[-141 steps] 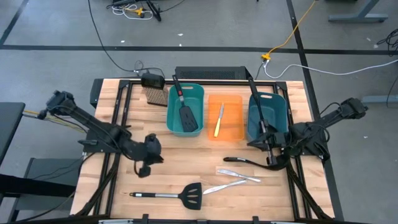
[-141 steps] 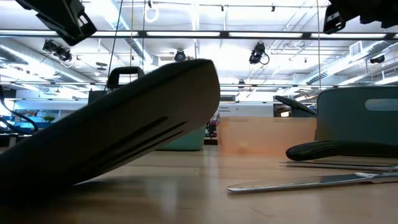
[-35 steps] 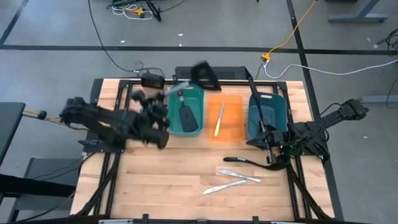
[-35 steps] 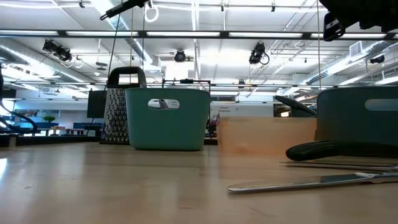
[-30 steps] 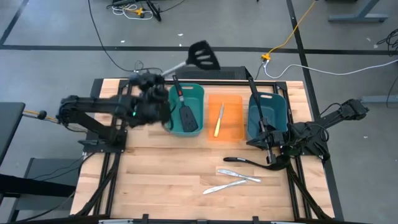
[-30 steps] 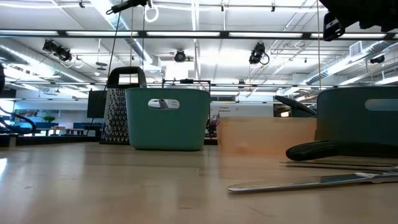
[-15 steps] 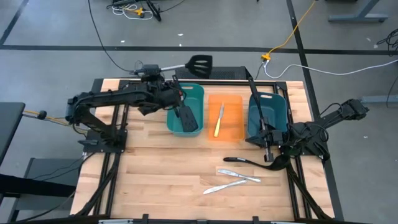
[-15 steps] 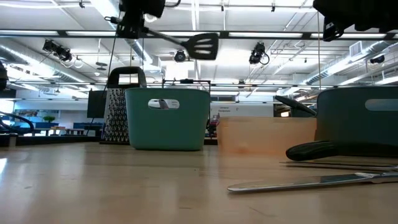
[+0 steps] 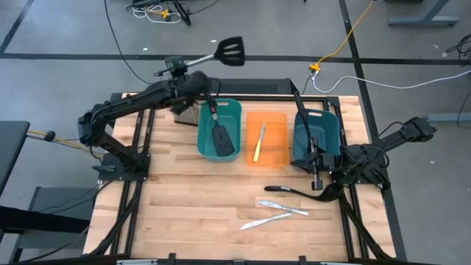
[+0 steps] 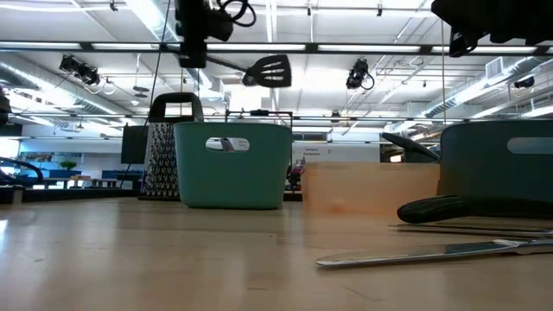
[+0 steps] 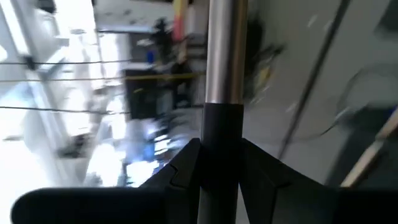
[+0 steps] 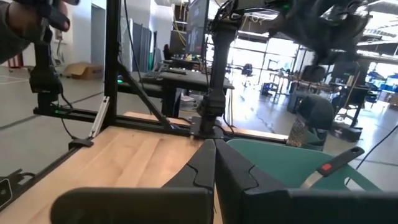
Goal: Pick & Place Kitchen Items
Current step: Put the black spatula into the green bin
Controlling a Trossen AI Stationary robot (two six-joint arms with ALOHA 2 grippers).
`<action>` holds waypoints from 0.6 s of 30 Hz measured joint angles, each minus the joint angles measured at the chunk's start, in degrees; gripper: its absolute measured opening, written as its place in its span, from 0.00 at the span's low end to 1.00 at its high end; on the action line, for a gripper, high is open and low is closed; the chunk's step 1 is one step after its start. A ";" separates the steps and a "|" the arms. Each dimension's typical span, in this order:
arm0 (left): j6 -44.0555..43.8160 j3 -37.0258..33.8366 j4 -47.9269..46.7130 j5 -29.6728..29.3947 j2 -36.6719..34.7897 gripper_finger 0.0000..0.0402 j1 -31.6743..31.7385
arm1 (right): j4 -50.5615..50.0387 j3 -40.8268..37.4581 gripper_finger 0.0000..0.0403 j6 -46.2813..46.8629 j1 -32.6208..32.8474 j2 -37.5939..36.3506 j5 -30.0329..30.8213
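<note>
Steel-handled black slotted spatula (image 9: pixel 218 54): airborne beyond the table's far edge, handle level, head (image 10: pixel 268 71) pointing right, clamped at the handle end.

Red-and-black-handled spatula (image 9: pixel 218 126): in the left teal bin, head toward the near wall.

Yellow-handled knife (image 9: pixel 258 142): lengthwise in the orange bin.

Black ladle (image 9: pixel 302 118): slanted in the right teal bin.

Second ladle (image 9: pixel 294 191): flat near the table's right edge.

Two silver table knives (image 9: pixel 276 212): crossing, near the front edge.

Teal bins (image 9: pixel 219 129) (image 9: pixel 316 136) flank orange bin (image 9: pixel 266 140); box grater (image 9: pixel 185 114) beside.
</note>
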 joint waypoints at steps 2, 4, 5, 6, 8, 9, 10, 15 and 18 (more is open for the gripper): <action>1.47 0.00 6.35 3.07 0.00 0.21 1.78 | 0.00 0.00 0.02 0.25 0.00 0.02 -0.02; 2.08 0.00 10.45 5.83 -0.09 0.21 3.00 | -0.03 0.00 0.02 0.35 0.00 0.03 -0.02; 1.40 0.00 11.04 7.12 -0.09 0.21 3.29 | -0.02 0.00 0.02 0.62 0.00 0.04 -0.02; 0.41 0.00 10.70 7.96 -0.08 0.21 3.43 | -0.03 0.00 0.02 0.64 0.00 0.04 -0.02; -2.25 0.00 7.26 8.45 0.00 0.21 3.08 | -0.03 0.00 0.02 0.64 0.00 0.04 -0.02; -3.96 0.00 4.76 8.46 0.00 0.21 2.71 | -0.03 0.00 0.02 0.60 0.00 0.04 -0.02; -6.09 0.00 1.65 8.57 0.00 0.21 2.38 | -0.03 0.00 0.02 0.27 0.00 0.04 -0.02; -14.64 0.00 -9.01 14.55 0.02 0.21 3.25 | 1.59 0.00 0.02 -2.73 -0.59 0.04 1.55; -13.13 -0.02 -4.25 16.47 -0.08 0.21 6.42 | 2.46 0.00 0.02 -2.97 -1.56 0.07 1.25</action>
